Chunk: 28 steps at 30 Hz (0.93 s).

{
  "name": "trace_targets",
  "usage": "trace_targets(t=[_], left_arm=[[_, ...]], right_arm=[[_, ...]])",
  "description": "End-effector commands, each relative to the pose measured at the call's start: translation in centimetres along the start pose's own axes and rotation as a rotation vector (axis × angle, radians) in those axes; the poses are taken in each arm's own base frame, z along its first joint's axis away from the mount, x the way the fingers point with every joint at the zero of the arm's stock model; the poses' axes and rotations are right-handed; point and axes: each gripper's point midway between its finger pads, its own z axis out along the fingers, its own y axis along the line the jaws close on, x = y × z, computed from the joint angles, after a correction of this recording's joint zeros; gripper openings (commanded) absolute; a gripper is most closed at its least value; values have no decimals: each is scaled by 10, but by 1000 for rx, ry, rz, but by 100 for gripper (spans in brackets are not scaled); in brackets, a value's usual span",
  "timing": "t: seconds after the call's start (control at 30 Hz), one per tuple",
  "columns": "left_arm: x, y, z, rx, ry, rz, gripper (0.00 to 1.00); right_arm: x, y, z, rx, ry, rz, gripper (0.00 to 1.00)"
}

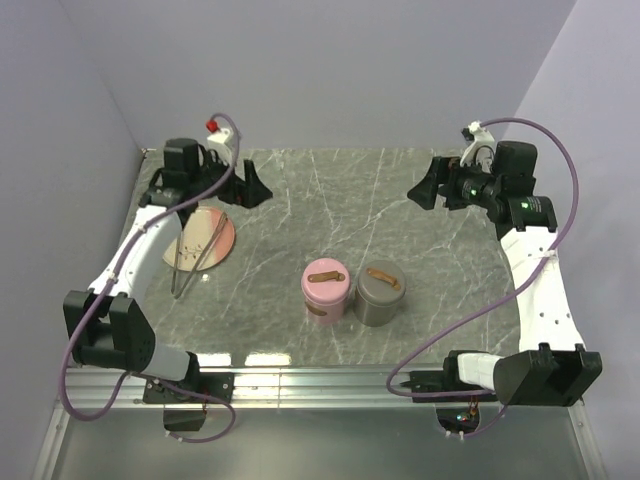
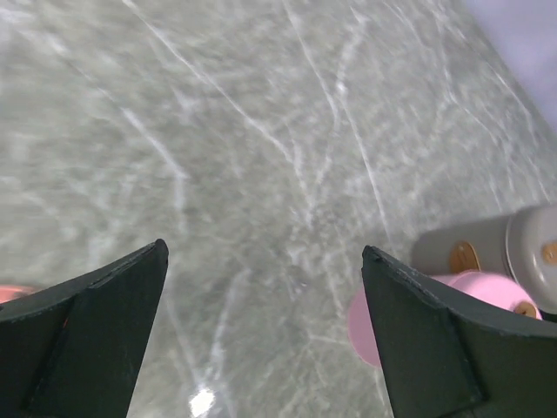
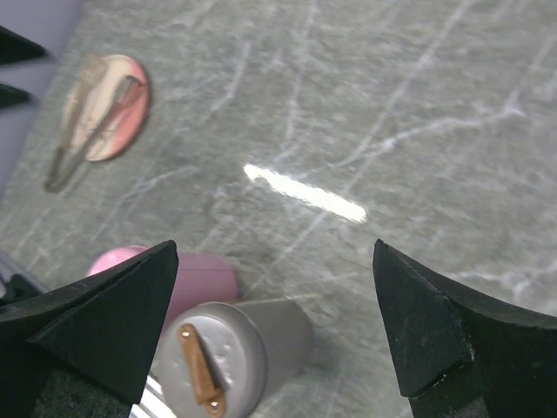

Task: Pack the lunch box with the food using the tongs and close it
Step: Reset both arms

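Two lidded tins, seemingly touching: pink tin (image 1: 325, 293), grey tin (image 1: 380, 295); contents hidden.

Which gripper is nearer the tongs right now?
Left. The left gripper hovers just beyond the plate where the tongs lie; the right gripper is far across the table, on its right side.

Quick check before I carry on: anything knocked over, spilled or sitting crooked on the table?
Nothing is spilled or tipped. The tongs lie slanted across the pink plate, one end overhanging its near rim onto the table. The pink container and grey container stand upright side by side, lids on.
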Motion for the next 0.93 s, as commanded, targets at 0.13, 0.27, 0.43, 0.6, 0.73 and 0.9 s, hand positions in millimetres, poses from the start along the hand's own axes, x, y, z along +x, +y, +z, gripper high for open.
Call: trace_targets(t=[0.13, 0.27, 0.43, 0.6, 0.73, 0.9], left_arm=[[-22, 31, -47, -156, 46, 28, 99], [8, 38, -52, -210, 65, -3, 100], [31, 46, -58, -276, 74, -15, 99], [41, 51, -60, -328, 58, -74, 99], [36, 53, -63, -349, 48, -74, 100], [26, 52, -64, -354, 28, -87, 100]], right_arm=[[32, -37, -9, 166, 53, -86, 100], [61, -50, -8, 203, 117, -66, 100], [81, -54, -9, 218, 130, -65, 100], [101, -60, -7, 227, 156, -66, 100], [102, -59, -7, 226, 154, -65, 100], [101, -56, -5, 205, 158, -59, 100]])
